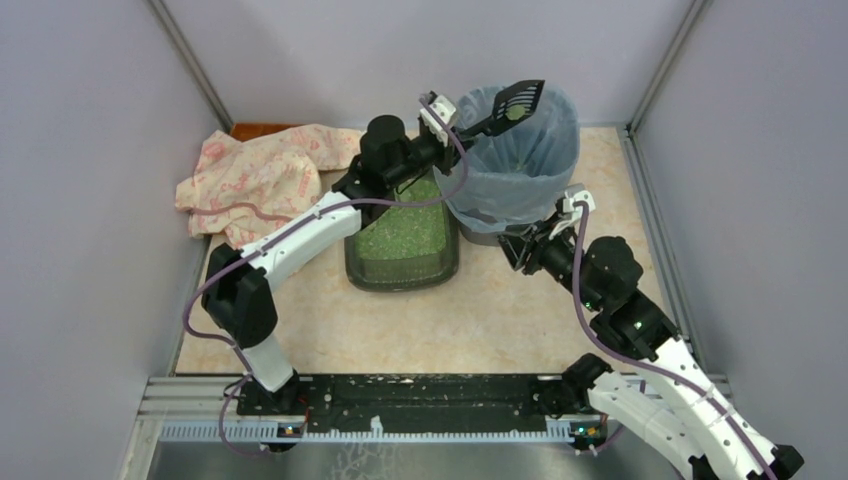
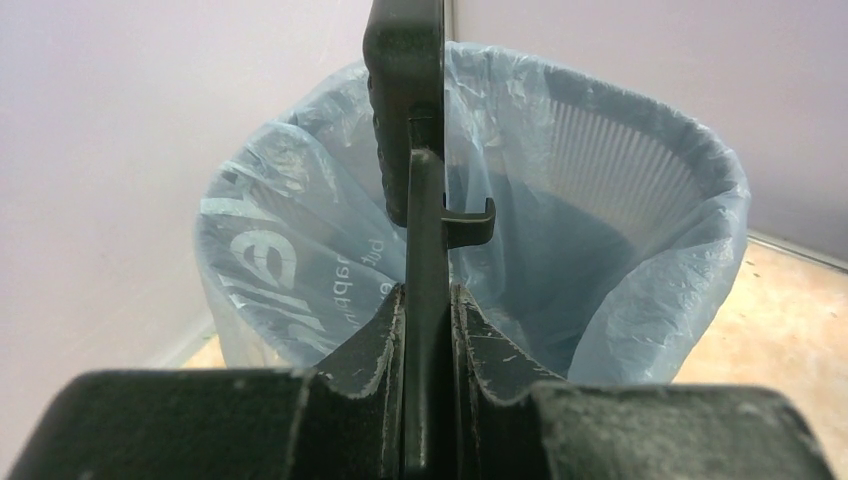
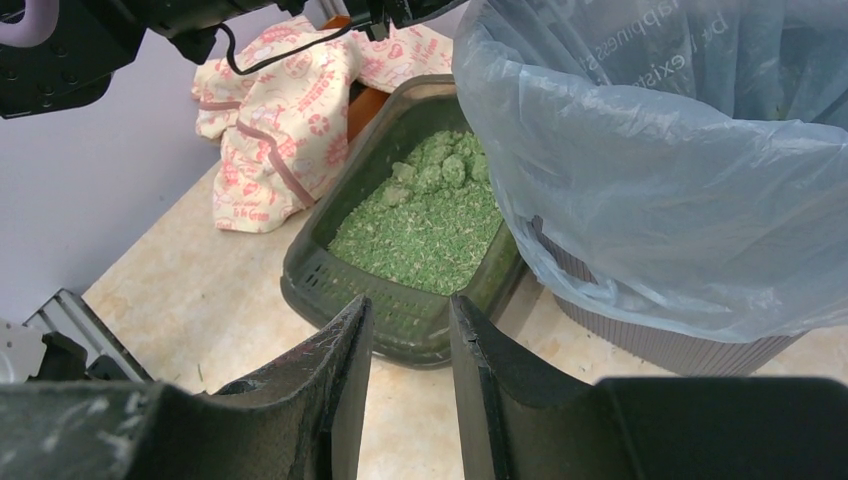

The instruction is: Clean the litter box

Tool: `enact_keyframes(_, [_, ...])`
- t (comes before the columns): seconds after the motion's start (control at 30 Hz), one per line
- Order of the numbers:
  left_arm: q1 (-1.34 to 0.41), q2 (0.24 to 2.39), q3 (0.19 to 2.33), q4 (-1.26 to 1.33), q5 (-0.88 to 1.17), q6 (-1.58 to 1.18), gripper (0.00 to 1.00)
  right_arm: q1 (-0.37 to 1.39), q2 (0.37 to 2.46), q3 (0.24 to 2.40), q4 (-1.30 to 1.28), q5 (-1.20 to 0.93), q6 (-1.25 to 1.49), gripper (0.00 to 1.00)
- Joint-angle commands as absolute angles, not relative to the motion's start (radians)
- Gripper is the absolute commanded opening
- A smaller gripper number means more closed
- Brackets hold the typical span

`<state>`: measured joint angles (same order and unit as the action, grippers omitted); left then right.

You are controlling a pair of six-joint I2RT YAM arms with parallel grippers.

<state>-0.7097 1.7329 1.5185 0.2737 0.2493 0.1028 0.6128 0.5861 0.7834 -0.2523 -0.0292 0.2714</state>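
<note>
While the left claw point(image 1: 447, 138) pinched the handle of the black scoop point(image 1: 518, 100), its slotted blade hung over the mouth of the bag-lined bin point(image 1: 520, 185), with a greenish bit resting on it. Seen from above, the litter box point(image 1: 400, 278) sat near the middle of the tabletop point(image 1: 500, 320), with the bin just beside it at its 2 o'clock. Green litter point(image 1: 400, 235) covered its floor, with clumps point(image 3: 440, 165) heaped at the far end. A patterned cloth point(image 1: 260, 175) lay crumpled at the box's 10 o'clock. The right claw point(image 1: 520, 247) was high at the bin's 6 o'clock, its fingers point(image 3: 345, 380) slightly spread and holding nothing.
</note>
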Motion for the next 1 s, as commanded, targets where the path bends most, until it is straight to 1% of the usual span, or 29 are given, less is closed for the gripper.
enact_keyframes(0.0, [-0.743,1.696,1.508,0.346,0.186,0.229,0.00,0.611,0.593,0.783,-0.186,-0.040,0.261,0.34])
enact_keyframes(0.13, [-0.813,1.681,1.481,0.361,0.032,0.418,0.00,0.611,0.602,0.779,-0.182,-0.039,0.259,0.34])
enact_keyframes(0.3, [-0.852,1.685,1.461,0.360,-0.056,0.493,0.00,0.610,0.615,0.772,-0.164,-0.050,0.266,0.34])
enact_keyframes(0.47, [-0.850,1.652,1.411,0.446,-0.089,0.440,0.00,0.611,0.623,0.769,-0.158,-0.056,0.271,0.34])
enact_keyframes(0.63, [-0.831,1.655,1.463,0.410,-0.167,0.338,0.00,0.611,0.619,0.769,-0.161,-0.056,0.271,0.34])
enact_keyframes(0.77, [-0.820,1.592,1.432,0.442,-0.148,0.241,0.00,0.611,0.614,0.758,-0.152,-0.059,0.276,0.34])
enact_keyframes(0.87, [-0.798,1.558,1.460,0.407,-0.165,0.146,0.00,0.611,0.619,0.755,-0.149,-0.065,0.280,0.34])
enact_keyframes(0.97, [-0.748,1.520,1.495,0.315,-0.213,0.018,0.00,0.611,0.621,0.760,-0.151,-0.075,0.286,0.34])
